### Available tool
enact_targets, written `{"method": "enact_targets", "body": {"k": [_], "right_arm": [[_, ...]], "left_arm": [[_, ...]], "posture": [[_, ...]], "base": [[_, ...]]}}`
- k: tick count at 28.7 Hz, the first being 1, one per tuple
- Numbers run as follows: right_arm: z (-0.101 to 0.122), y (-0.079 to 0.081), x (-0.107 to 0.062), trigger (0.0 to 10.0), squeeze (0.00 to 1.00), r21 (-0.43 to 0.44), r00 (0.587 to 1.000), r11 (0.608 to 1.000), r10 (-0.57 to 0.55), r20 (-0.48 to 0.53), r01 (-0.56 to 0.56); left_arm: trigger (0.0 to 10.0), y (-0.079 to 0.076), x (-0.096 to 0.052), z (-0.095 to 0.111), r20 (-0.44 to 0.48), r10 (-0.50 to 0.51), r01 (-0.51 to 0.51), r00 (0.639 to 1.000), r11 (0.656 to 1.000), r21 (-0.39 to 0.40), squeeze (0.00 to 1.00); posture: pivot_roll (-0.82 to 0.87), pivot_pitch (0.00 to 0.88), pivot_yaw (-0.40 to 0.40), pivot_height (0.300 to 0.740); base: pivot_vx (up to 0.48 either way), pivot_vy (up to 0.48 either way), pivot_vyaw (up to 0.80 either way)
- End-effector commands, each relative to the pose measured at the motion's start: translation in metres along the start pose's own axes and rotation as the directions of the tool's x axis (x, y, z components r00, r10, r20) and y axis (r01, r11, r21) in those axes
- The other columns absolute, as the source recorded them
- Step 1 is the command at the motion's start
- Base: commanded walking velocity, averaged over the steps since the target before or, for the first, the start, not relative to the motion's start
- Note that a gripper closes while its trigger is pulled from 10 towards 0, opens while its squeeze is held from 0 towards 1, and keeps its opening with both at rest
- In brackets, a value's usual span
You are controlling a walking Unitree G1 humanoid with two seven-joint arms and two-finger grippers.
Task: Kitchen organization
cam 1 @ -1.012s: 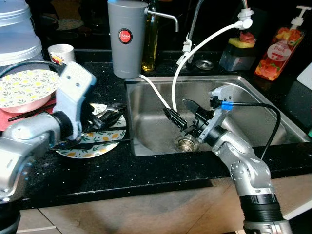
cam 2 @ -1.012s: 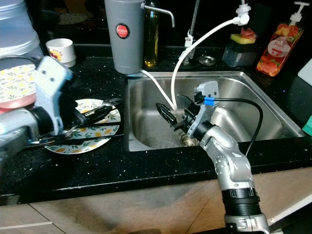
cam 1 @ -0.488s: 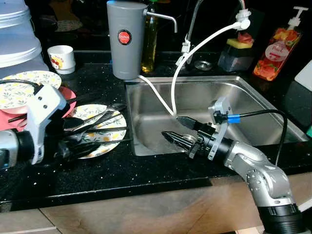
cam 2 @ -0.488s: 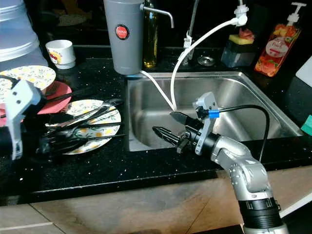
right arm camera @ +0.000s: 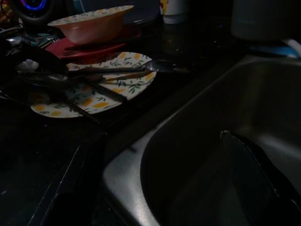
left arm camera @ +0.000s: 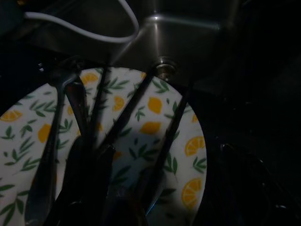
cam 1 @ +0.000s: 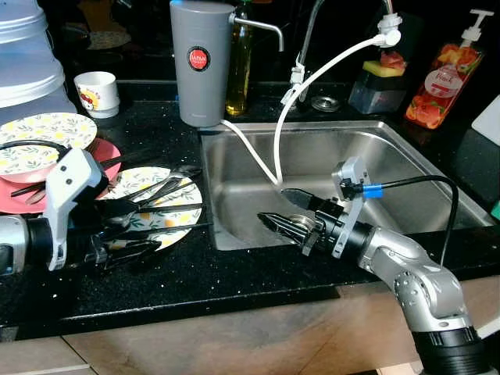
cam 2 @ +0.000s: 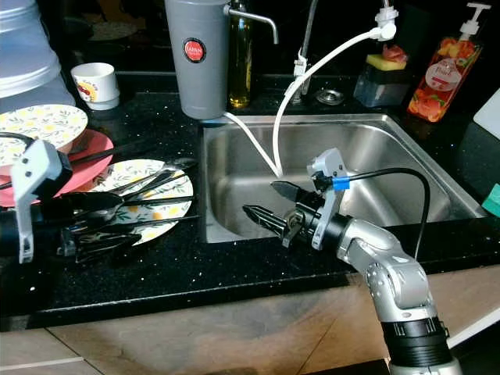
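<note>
A lemon-patterned plate (cam 1: 173, 216) lies on the black counter just left of the sink (cam 1: 391, 156). A spoon, a fork and dark chopsticks (cam 1: 160, 189) rest across it. My left gripper (cam 1: 129, 230) is low over the plate's near edge, open, with one finger on either side of the cutlery ends. In the left wrist view the plate (left arm camera: 155, 122) and cutlery (left arm camera: 75, 108) are close ahead. My right gripper (cam 1: 280, 211) hovers open above the sink near the drain (cam 1: 301, 228), pointing toward the plate and holding nothing. Its fingers (right arm camera: 254, 155) frame the sink's edge.
A pink bowl with a patterned dish (cam 1: 43, 141) sits on a red plate (cam 1: 109, 152) at the left. Behind stand a cup (cam 1: 98, 92), a grey filter jug (cam 1: 201, 62), an oil bottle (cam 1: 240, 66) and a soap bottle (cam 1: 437, 78). White hoses (cam 1: 312, 78) hang into the sink.
Over the second my left arm came down from a raised pose to the plate's near edge. My right gripper swung to point left. Little has moved in the last half second.
</note>
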State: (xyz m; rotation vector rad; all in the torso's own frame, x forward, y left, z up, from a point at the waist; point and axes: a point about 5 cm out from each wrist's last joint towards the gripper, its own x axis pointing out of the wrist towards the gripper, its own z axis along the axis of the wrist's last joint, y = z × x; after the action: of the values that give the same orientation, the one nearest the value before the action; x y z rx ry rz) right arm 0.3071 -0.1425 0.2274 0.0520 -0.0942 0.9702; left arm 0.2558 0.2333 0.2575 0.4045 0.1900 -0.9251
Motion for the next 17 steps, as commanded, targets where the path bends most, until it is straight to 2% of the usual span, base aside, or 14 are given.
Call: {"method": "enact_targets", "body": {"k": [1,5,6,10,17], "right_arm": [[-0.001,0.005,0.000,10.0,0.00,-0.015,1.000,1.000,0.022,-0.005,-0.022],[0.000,0.006,0.001,10.0,0.00,-0.016,1.000,1.000,0.022,0.000,-0.022],[0.001,0.006,0.001,10.0,0.00,-0.016,1.000,1.000,0.021,0.005,-0.021],[0.001,0.007,0.001,10.0,0.00,-0.014,1.000,1.000,0.023,0.008,-0.023],[0.002,0.008,0.001,10.0,0.00,-0.020,1.000,0.999,0.027,0.008,-0.027]], "left_arm": [[10.0,0.000,0.007,-0.004,0.009,-0.002,0.002,1.000,1.000,0.005,0.00],[10.0,0.003,0.012,-0.006,0.023,0.009,-0.009,1.000,1.000,0.019,0.00],[10.0,0.006,0.017,-0.007,0.042,0.012,-0.013,0.999,0.999,0.030,0.00],[10.0,0.007,0.023,-0.009,0.053,-0.018,0.016,0.998,0.999,0.031,0.00],[10.0,0.006,0.025,-0.010,0.034,-0.077,0.075,0.996,0.995,0.059,0.00]], "posture": [[-0.02,0.117,-0.067,0.740],[-0.02,0.120,-0.062,0.740],[-0.02,0.119,-0.061,0.740],[-0.03,0.120,-0.060,0.740],[-0.03,0.121,-0.059,0.740]], "base": [[0.000,0.000,0.00],[0.000,0.000,0.00],[0.000,0.000,0.00],[0.000,0.000,0.00],[0.000,0.000,0.00]]}}
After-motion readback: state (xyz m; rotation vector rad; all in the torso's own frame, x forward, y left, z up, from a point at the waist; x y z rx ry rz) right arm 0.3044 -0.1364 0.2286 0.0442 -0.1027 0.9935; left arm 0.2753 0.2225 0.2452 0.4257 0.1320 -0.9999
